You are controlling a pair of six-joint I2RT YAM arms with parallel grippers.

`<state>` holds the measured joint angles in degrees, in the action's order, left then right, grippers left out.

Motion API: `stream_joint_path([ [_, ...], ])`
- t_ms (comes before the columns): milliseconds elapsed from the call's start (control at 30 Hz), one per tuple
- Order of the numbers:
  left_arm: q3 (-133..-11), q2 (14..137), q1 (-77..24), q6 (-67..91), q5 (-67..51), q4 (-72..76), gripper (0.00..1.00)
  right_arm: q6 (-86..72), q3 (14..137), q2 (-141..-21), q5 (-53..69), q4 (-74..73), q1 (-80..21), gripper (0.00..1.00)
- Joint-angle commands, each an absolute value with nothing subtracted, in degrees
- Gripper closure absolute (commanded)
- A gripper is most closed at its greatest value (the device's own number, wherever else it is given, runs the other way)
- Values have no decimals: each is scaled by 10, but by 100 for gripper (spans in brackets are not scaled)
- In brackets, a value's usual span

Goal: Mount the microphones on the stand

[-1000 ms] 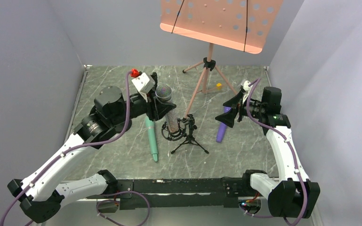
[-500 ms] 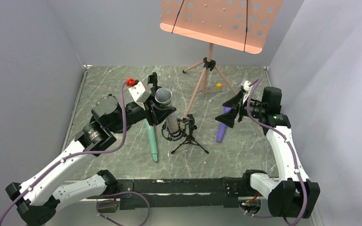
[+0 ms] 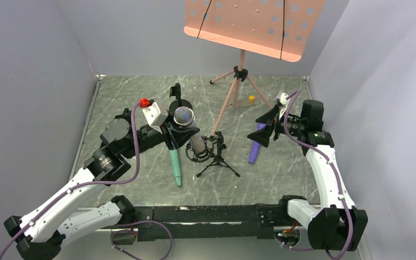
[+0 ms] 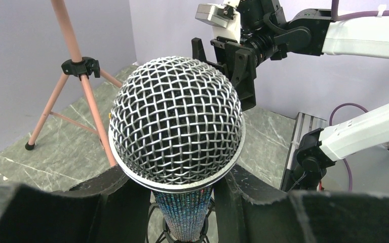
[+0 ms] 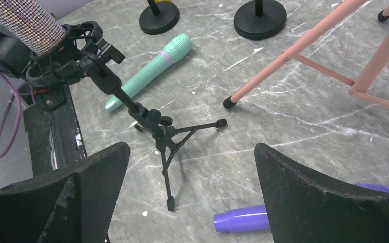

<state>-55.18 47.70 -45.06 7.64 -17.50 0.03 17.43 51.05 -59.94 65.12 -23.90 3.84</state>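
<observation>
While the left claw (image 3: 186,134) is gripping the silver mic (image 4: 176,119) just below its mesh head, the mic's glittery body is slanting down into the ring clip of the small black stand (image 5: 154,124) at mid-bench. The claw's fingers are pressing on either side of the body, partway closed around it. The right claw (image 3: 264,131) is hanging wide open and holding nothing, above the purple mic (image 5: 240,218). That mic is lying flat on the grey marbled bench (image 3: 124,97) to the right of the stand, apart from its legs. The mint mic (image 5: 149,71) is lying on the bench on the stand's left side, its top end passing under the left claw. A pink music stand (image 3: 253,21) is standing on its tripod at the back.
</observation>
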Motion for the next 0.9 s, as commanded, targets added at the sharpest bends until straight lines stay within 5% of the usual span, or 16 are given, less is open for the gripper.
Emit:
stream_joint_path([
  [0,-529,485,-455,68,-198,-85,100,178,511,-593,674,-210,41,0],
  [867,-448,546,-455,119,-214,-43,100,181,510,-599,679,-213,41,0],
])
